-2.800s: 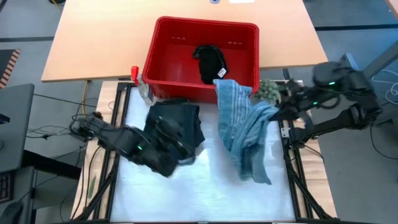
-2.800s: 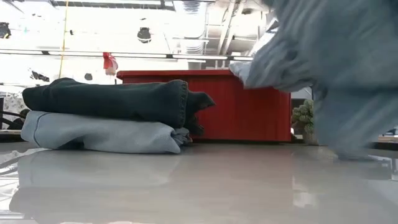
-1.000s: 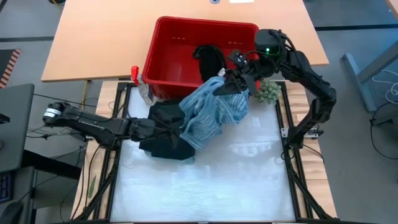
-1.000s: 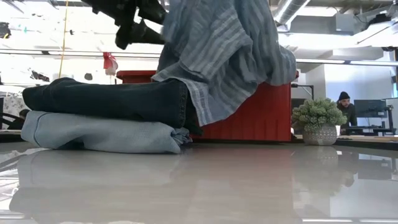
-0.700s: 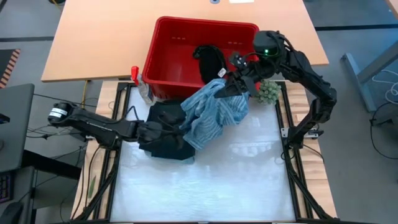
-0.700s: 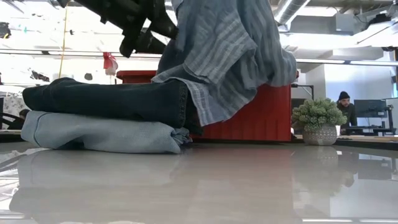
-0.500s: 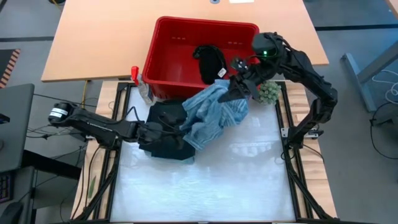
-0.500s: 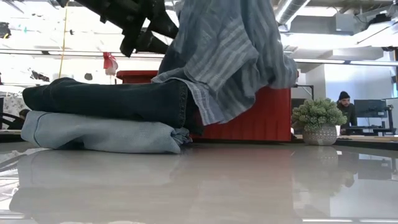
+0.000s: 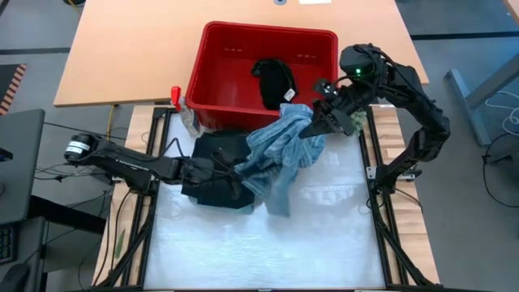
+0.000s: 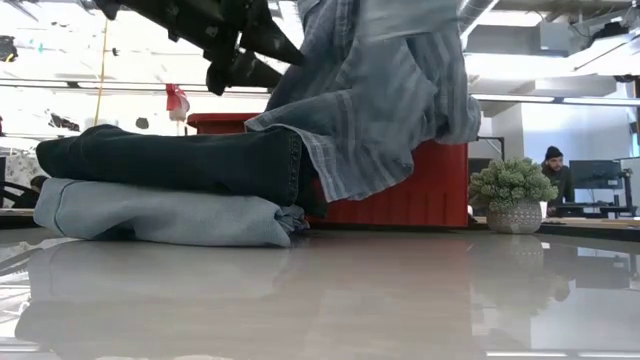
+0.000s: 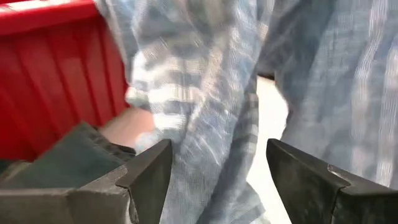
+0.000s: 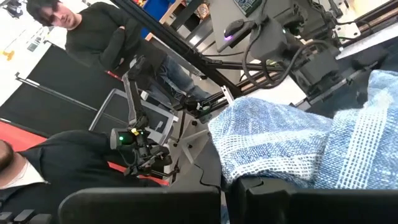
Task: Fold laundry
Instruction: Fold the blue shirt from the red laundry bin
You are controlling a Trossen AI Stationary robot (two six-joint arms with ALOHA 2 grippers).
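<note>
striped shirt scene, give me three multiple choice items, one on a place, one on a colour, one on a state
1. Where is the black garment?
A. inside the red basket
B. on the bare white mat
C. on the wooden table behind the basket

2. What colour is the lower garment of the folded stack in the low view?
A. light blue
B. red
C. white

3. How does the right tool stand?
A. shut on the striped shirt, holding it up
B. open, resting on the mat
C. inside the basket, empty

Key:
1 A, the high view shows it lying within the basket's walls.
2 A, the low view shows a light blue layer under the dark navy garment.
3 A, the shirt hangs from it, and the right wrist view shows cloth pinched at its fingers.
</note>
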